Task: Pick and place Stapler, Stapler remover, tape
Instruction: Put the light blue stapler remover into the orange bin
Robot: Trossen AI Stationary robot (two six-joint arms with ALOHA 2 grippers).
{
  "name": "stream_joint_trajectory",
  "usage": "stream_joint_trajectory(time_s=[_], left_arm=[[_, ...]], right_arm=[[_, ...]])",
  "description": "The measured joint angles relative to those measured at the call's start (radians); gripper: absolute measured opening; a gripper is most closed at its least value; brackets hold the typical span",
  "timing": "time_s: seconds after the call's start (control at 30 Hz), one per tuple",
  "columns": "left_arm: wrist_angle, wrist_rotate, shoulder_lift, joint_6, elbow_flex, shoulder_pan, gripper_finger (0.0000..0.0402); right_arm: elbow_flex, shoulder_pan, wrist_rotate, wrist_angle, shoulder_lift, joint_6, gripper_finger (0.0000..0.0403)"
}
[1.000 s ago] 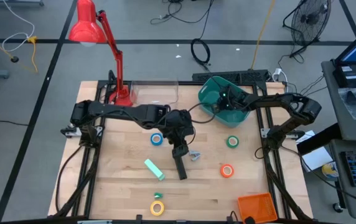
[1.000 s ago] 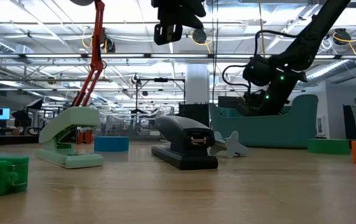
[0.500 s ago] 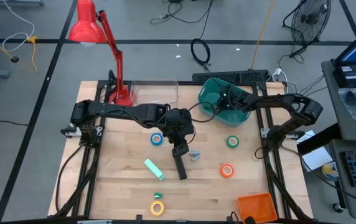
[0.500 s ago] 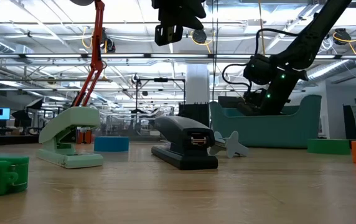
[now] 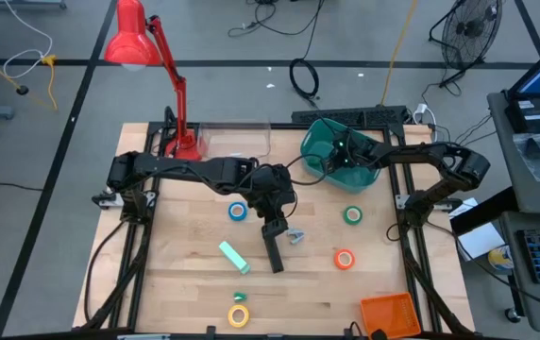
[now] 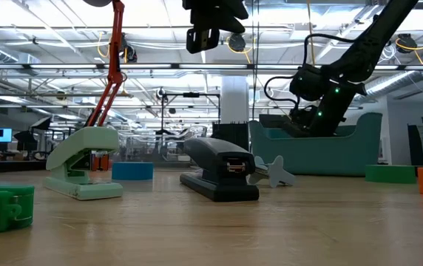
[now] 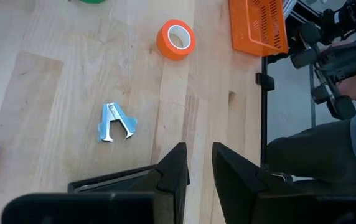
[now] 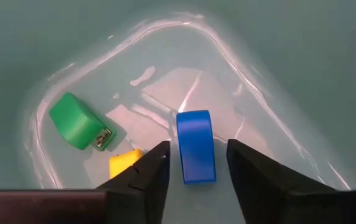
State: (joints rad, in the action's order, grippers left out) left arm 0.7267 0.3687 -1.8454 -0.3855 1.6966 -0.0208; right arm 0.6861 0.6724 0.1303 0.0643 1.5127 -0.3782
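The black stapler (image 5: 274, 250) lies flat on the wooden table (image 5: 185, 283), with the pale blue staple remover (image 5: 295, 236) just to its right. Blue tape (image 5: 238, 212), green tape (image 5: 352, 215), orange tape (image 5: 345, 258) and yellow tape (image 5: 240, 315) lie flat around them. My left gripper (image 7: 200, 155) hangs above the stapler's far end, narrowly open and holding nothing. My right gripper (image 8: 196, 155) is open inside the teal bin (image 5: 319, 142). Its fingers stand on either side of a blue block (image 8: 195, 146) that rests on the bin's floor, and do not touch it.
A mint-green stapler (image 5: 234, 256) lies left of the black one. An orange basket (image 5: 388, 314) sits at the near right corner and a red lamp (image 5: 183, 142) stands at the far left. A green block (image 8: 78, 121) and a yellow block (image 8: 125, 163) lie in the bin.
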Motion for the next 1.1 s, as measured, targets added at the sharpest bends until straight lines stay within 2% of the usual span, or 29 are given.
stream_joint_trajectory(time_s=[0.23,0.57,0.67,0.77,0.93,1.1], left_arm=[[0.0,-0.002,0.0,-0.001,0.0,0.0,0.0076],[-0.002,-0.003,0.0,0.002,0.0,0.011,0.0076],[-0.005,-0.001,0.004,0.005,0.0,0.021,0.0076],[-0.023,0.006,0.017,0.008,-0.001,0.031,0.0076],[-0.038,0.013,0.064,0.016,0.001,0.048,0.0076],[-0.004,-0.021,0.12,0.051,0.001,0.065,0.0076]], right_arm=[[0.0,0.0,-0.002,-0.004,-0.02,-0.026,0.019],[0.016,0.0,-0.085,-0.047,-0.184,-0.049,0.018],[0.016,0.0,-0.165,-0.052,-0.26,-0.055,0.0176],[0.016,-0.004,-0.298,-0.053,-0.351,-0.058,0.0176],[0.017,-0.038,-0.512,-0.05,-0.518,-0.162,0.0175],[0.017,-0.111,-0.616,-0.027,-0.688,-0.294,0.0173]])
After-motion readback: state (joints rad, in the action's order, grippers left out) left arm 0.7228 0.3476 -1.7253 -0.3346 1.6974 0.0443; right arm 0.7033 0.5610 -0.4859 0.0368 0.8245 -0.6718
